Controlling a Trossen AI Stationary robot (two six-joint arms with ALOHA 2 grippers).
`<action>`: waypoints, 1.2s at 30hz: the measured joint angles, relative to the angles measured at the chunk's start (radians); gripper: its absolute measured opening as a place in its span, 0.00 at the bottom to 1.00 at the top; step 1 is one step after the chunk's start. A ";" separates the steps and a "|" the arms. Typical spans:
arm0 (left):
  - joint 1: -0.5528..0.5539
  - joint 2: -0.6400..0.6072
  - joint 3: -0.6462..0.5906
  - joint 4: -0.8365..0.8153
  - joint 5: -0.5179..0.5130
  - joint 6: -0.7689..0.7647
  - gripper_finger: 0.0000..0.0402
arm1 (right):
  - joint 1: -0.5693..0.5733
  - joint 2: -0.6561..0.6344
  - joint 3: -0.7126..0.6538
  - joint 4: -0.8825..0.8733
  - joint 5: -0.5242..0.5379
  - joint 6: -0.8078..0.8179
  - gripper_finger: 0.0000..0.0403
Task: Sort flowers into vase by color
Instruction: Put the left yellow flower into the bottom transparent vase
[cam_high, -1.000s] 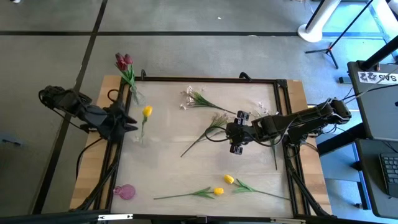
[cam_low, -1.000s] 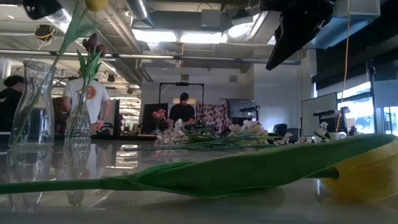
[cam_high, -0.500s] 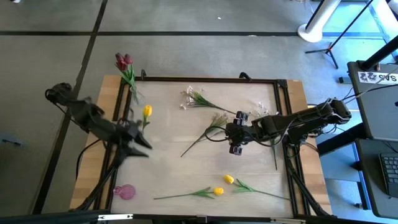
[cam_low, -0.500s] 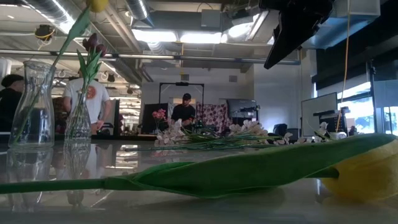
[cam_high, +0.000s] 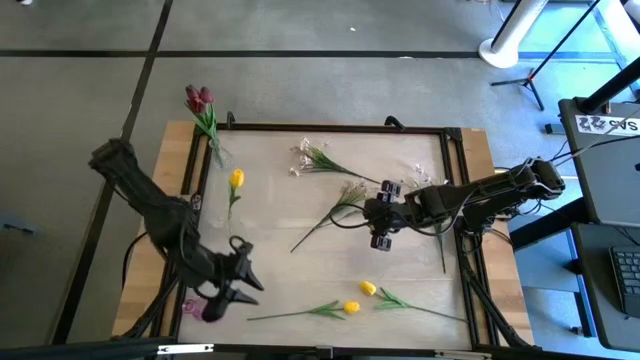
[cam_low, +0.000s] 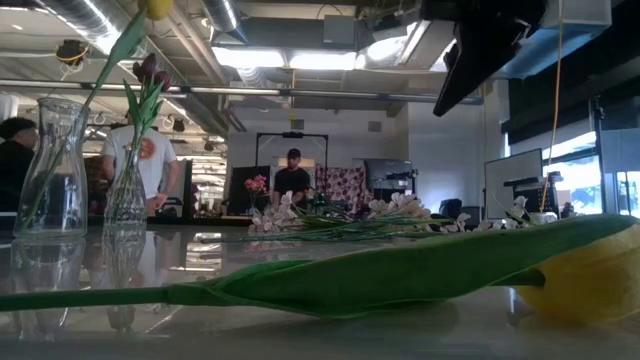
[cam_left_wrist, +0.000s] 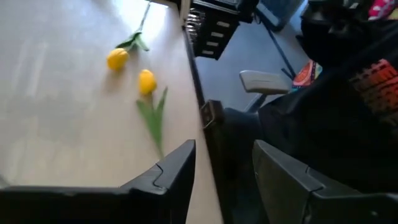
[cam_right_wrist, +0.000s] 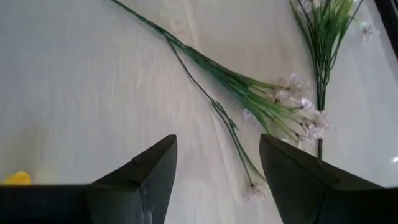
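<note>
**Ana:** Nearest us, two yellow tulips (cam_high: 351, 307) lie heads together by the front edge, stalks trailing opposite ways. The left gripper (cam_high: 236, 283) hovers just beside them, fingers spread, nothing in them.

**Ben:** That's the risky bit. The heads almost touch, so if the fingers close there, I'd guess they catch both, or nudge one off the table (cam_high: 270, 240).

**Ana:** There's also a pink object (cam_high: 200, 308) at the front left corner, right under that arm. A low swing could knock it.

**Ben:** Mid-table?

**Ana:** The right gripper (cam_high: 379, 226) hangs over the middle, jaws apart, empty. Below it lies a white spray (cam_right_wrist: 273, 106), with more white sprays (cam_high: 318, 158) farther back, stalks close but not crossing.

**Ben:** Close stems, then. Pinch one and a neighbour may drag along, I'd say.

**Ana:** Far left, one yellow tulip (cam_high: 236, 179) already stands in a clear vase (cam_low: 55, 165), leaning well over. Behind it the red tulips (cam_high: 199, 98) sit in a second vase (cam_low: 127, 190) at the back corner.

**Ben:** Both vases are narrow and glass. Poke a long stalk in off-centre and I reckon either one could tip.
</note>
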 joint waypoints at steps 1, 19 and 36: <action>-0.011 0.021 0.000 0.030 -0.004 -0.004 0.38 | 0.002 0.000 0.000 -0.004 0.002 0.015 0.56; -0.125 0.547 0.219 0.087 -0.239 -0.131 0.37 | 0.400 0.001 0.000 0.019 0.274 0.410 0.56; 0.008 0.840 0.324 0.116 -0.453 -0.176 0.37 | 0.483 0.110 0.000 0.025 0.342 0.537 0.56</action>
